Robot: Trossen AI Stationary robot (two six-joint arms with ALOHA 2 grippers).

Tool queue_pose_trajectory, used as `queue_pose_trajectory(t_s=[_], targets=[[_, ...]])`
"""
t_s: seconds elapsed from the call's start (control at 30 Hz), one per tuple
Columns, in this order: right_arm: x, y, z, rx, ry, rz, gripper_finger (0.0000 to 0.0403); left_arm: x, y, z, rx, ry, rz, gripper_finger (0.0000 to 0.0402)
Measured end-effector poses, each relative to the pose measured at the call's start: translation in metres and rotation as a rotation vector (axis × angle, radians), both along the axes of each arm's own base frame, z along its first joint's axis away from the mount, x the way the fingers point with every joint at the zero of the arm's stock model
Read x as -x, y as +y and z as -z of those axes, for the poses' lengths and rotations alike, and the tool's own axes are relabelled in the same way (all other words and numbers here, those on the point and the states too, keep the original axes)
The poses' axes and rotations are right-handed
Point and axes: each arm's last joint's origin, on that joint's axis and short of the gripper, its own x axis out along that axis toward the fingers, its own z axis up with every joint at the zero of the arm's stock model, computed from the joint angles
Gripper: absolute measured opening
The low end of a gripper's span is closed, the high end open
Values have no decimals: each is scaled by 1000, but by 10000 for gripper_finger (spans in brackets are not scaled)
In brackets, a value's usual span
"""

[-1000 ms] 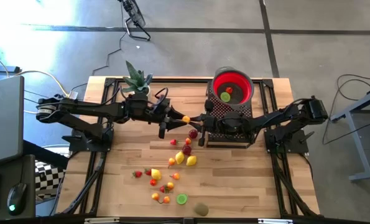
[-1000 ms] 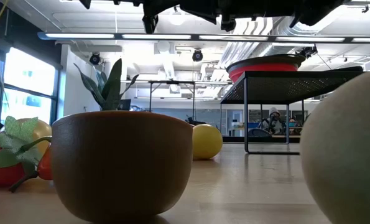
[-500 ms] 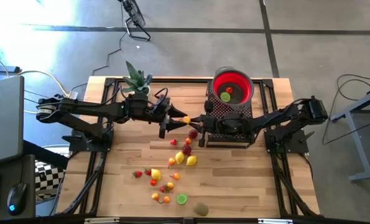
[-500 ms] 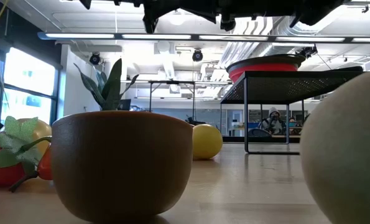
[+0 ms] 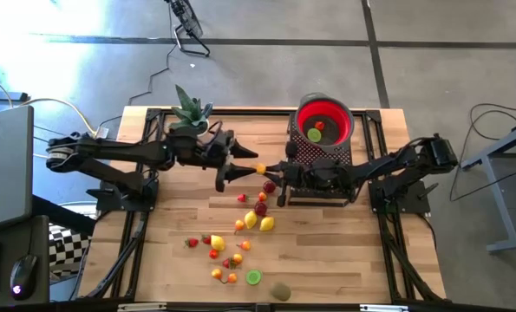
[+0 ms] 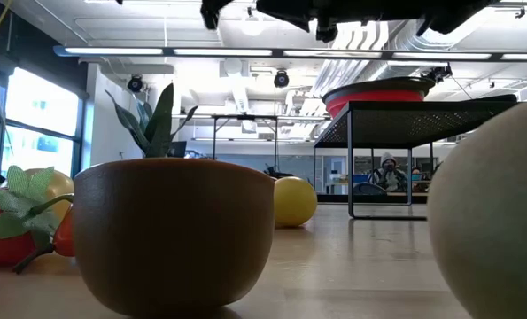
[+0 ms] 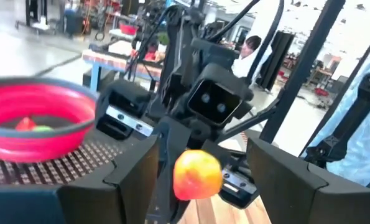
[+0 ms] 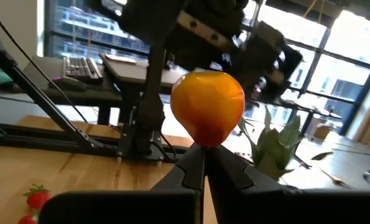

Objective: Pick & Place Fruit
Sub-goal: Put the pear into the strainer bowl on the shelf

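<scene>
A small orange fruit [image 5: 259,166] hangs in the air over the table's middle. My right gripper [image 5: 271,169] reaches in level from the right and is shut on it. My left gripper [image 5: 244,165] faces it from the left, open. In the left wrist view its two fingers stand on either side of the fruit [image 7: 197,174] with a gap on each side. Several more fruits [image 5: 258,217] lie loose on the wooden table. The red bowl [image 5: 324,120] sits on a black mesh stand [image 5: 303,154] at the far right, with fruit inside. My right gripper pinches the orange fruit's lower end [image 8: 204,143] between its two shut fingertips [image 8: 191,163], only at their free ends. The fingers lie level and come from the table's right side. The fruit is lifted clear of the table and bulges above the fingertips.
A green spiky potted plant [image 5: 188,111] stands at the far edge behind my left arm. A kiwi [image 5: 281,290] and a lime half [image 5: 253,277] lie near the front edge. A brown rounded thing [image 6: 174,235] fills the low view's foreground. People show in the room beyond.
My left gripper has opened and let go of the orange fruit. It has drawn back a little toward the table's left, risen slightly and rolled. The fruit stays where it was, in my right gripper, which has kept still.
</scene>
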Motion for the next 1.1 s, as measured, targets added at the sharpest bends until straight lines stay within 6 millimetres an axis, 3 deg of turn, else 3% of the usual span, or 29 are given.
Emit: queue_pose_trajectory(t_s=[0.4, 0.67, 1.1], targets=[[26, -1, -26, -12, 44, 152, 3, 36, -3, -13, -32, 76, 2, 241], [54, -6, -50, -63, 47, 198, 3, 37, -3, -7, 13, 137, 3, 241], [92, -23, -64, -117, 129, 251, 3, 36, -3, -7, -11, 130, 3, 241]])
